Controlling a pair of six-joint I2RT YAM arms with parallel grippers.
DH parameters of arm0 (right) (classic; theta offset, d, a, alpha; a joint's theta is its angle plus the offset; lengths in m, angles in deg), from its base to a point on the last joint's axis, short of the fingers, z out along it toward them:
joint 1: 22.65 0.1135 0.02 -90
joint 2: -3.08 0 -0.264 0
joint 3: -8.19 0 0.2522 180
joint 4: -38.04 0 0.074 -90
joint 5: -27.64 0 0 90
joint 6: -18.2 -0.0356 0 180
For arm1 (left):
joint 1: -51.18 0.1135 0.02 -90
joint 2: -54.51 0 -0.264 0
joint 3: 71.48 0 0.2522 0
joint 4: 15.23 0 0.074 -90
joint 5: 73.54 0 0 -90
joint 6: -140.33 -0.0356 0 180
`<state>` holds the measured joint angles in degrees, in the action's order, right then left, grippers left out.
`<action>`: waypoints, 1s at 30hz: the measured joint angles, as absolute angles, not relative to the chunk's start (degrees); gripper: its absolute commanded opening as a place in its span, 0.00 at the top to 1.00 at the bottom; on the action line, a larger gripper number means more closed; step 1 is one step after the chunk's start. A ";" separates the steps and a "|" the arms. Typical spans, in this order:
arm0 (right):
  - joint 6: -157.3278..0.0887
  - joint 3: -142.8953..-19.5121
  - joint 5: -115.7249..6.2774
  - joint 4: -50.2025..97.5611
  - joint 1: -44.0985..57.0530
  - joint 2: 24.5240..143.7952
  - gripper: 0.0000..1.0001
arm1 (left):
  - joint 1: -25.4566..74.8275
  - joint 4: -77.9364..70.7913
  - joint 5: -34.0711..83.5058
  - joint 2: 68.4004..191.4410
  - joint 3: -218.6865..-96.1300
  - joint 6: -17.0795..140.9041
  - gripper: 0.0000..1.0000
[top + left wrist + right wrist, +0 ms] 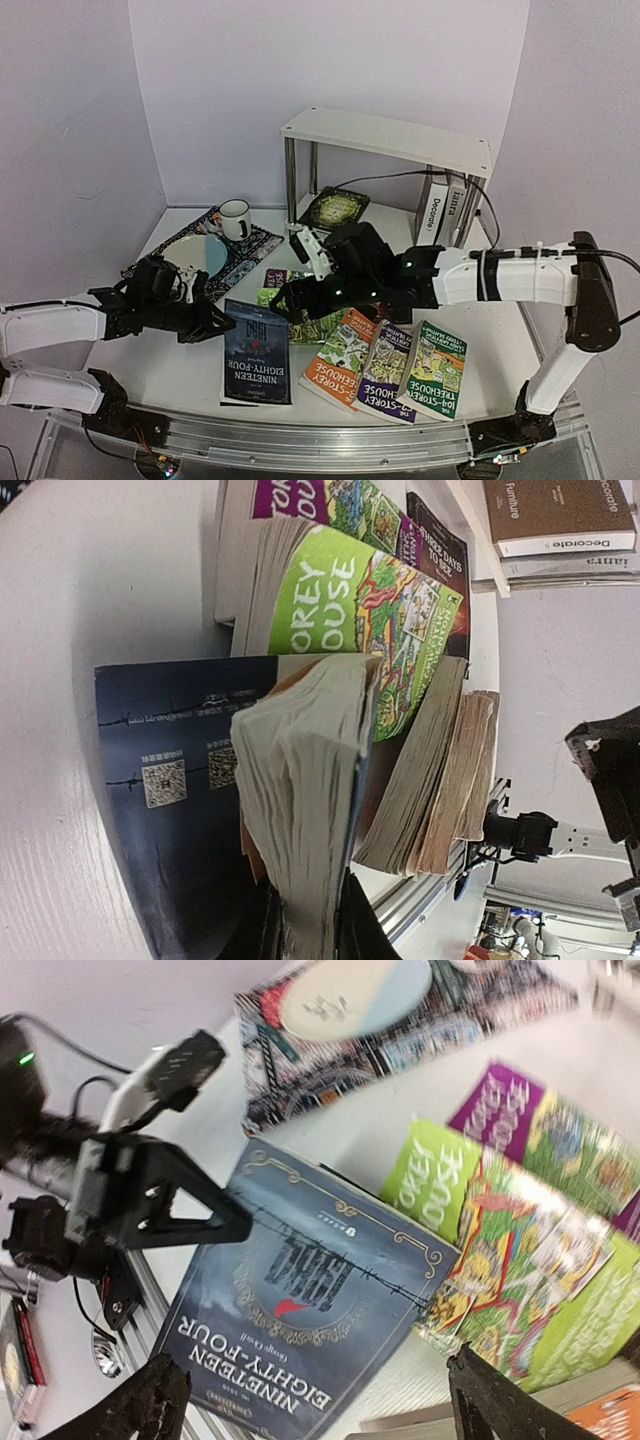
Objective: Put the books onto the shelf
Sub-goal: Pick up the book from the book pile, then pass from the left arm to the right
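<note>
Pick-up step, by my reading. The shelf [385, 138] stands at the back of the worktop [180, 385], and the Nineteen Eighty-Four book [257, 352] lies well short of it, near the front edge. The left claw [215, 325] is clamped tight on that book's page edge. The right claw [318, 1380] hovers over the same cover, spread wide, holding nothing.

Next, I'd say, the book needs lifting clear of its neighbours and carrying back to a board, perhaps with the right side steadying it.

Now the count, big to small:
- one shelf
- two arms [520, 275]
- one placemat [255, 248]
- seven loose books [385, 368] that I can make out on the worktop, with more possibly hidden beneath
- two upright books [440, 208] under the top board
- one dark-green book [335, 208] lying flat there
- one plate [195, 255]
- one mug [236, 218]
</note>
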<state>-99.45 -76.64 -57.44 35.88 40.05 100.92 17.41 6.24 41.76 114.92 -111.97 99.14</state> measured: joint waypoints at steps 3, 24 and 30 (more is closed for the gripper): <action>-93.69 -76.62 -57.33 34.72 40.07 98.27 0.07 | 18.44 10.79 41.80 114.92 -116.14 96.72 1.00; -32.39 -49.41 -55.31 52.31 40.85 76.17 0.03 | 20.18 20.10 52.73 115.08 -132.87 94.22 1.00; -12.38 -48.09 -58.68 61.29 42.47 79.58 0.02 | 20.18 20.01 56.90 116.77 -132.92 95.82 0.99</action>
